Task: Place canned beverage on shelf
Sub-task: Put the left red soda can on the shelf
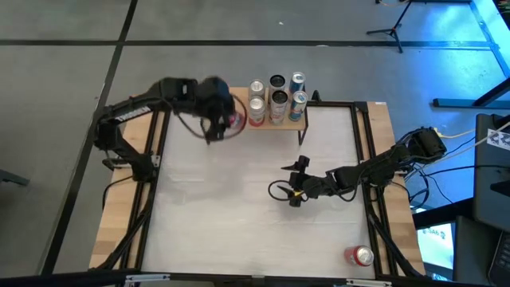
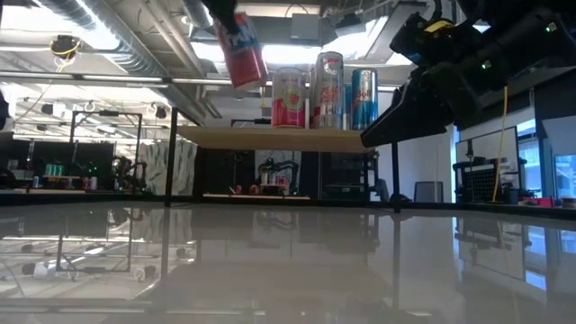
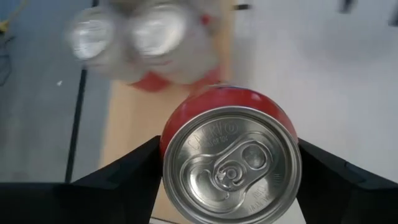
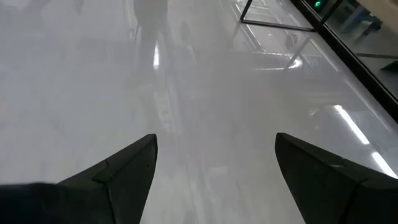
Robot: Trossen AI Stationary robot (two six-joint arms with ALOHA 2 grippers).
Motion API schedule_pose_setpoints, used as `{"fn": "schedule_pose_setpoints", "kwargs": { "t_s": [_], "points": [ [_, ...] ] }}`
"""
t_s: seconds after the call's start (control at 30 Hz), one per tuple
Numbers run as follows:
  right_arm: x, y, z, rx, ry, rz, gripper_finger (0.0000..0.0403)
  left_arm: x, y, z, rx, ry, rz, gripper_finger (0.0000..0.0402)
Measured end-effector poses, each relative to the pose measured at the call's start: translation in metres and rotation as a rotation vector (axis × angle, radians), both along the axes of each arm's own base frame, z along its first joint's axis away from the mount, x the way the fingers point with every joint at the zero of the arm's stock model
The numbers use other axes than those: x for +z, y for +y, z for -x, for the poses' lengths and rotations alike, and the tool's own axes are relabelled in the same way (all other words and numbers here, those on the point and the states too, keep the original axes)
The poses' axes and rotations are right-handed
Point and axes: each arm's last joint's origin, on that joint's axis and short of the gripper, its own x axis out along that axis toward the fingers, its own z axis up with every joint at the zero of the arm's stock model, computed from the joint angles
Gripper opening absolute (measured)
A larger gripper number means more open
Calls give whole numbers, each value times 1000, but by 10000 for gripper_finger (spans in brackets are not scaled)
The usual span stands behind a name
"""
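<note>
My left gripper [image 1: 227, 121] is up at the far left of the table, just left of the shelf [image 1: 307, 119], and is shut on a red canned beverage [image 3: 230, 158]. In the low view the can [image 2: 241, 49] hangs tilted, higher than the cans on the shelf. Several cans [image 1: 276, 97] stand upright on the light-wood shelf [image 2: 270, 137]. My right gripper [image 1: 291, 182] waits open over the middle of the table, nothing between its fingers [image 4: 118, 171]. My left gripper pinches the red can's side wall just below its top rim [image 3: 166, 146] between its two fingers [image 3: 127, 171], one on each side. The fingers slant down from the table's left. The can is lifted clear of table and shelf, tilted, its silver lid facing the wrist.
Another red can [image 1: 358, 255] stands upright near the table's front right corner. The shelf's thin black legs [image 2: 171, 157] stand on the glossy white tabletop [image 1: 223, 215]. The left end of the shelf board [image 2: 202, 135] is bare.
</note>
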Motion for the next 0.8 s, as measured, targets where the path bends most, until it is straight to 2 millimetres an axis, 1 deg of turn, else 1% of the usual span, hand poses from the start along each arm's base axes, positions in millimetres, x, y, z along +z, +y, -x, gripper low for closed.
{"fn": "schedule_pose_setpoints", "kwargs": {
  "t_s": [0.07,0.17,0.27,0.37,0.5,0.6,0.7,0.8],
  "points": [
    [0,-1,0,-20,-3,15,321,0,15,4,9,-7,19,284],
    [0,-2,1,-51,1,48,321,-4,36,6,17,2,64,284],
    [0,-4,2,-81,6,90,321,-12,55,0,33,45,66,284],
    [0,-7,1,-110,3,113,321,-13,75,-9,54,63,54,284],
    [0,-15,-1,-125,8,96,321,-16,95,-21,62,118,64,284],
    [-2,-19,-2,-99,24,50,321,-18,109,-29,65,153,84,284],
    [-3,-21,-2,-77,42,13,321,-18,122,-31,73,167,81,284],
    [-4,-20,-2,-71,50,11,321,-21,134,-30,76,183,75,284]
  ]
}}
